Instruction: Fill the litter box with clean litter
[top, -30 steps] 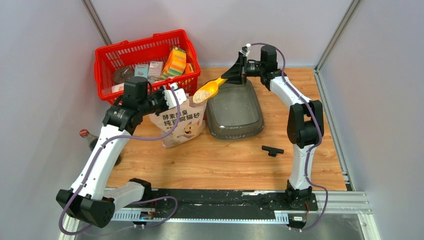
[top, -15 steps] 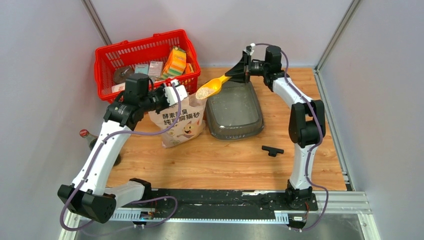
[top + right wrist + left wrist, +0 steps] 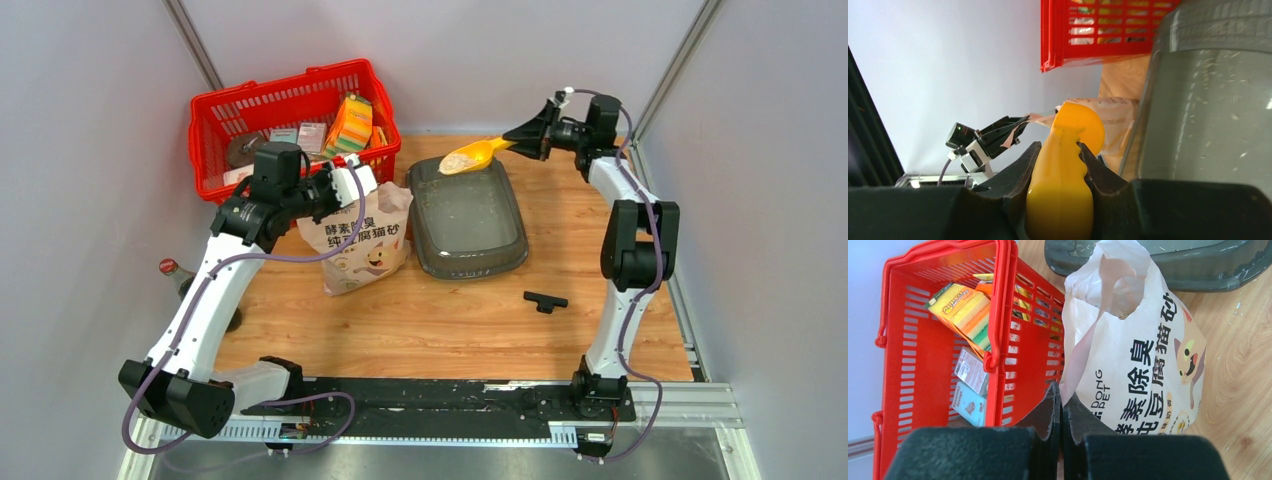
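Over litter box (image 3: pixel 470 230) far end: right end effector (image 3: pixel 520 141) pinches scoop (image 3: pixel 467 157), litter (image 3: pixel 457 160) in bowl; box mid-table, below-left, long axis near-far; left end effector (image 3: pixel 353 187) pressed together on bag (image 3: pixel 365 245) lip.

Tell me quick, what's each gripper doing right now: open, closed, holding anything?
Left gripper: closed, pinching the top edge of the litter bag.
Right gripper: closed on the handle of the yellow scoop, loaded with litter.

Paper bag (image 3: pixel 1138 375): "DONG PET", Chinese characters "除臭", "豆腐猫砂".
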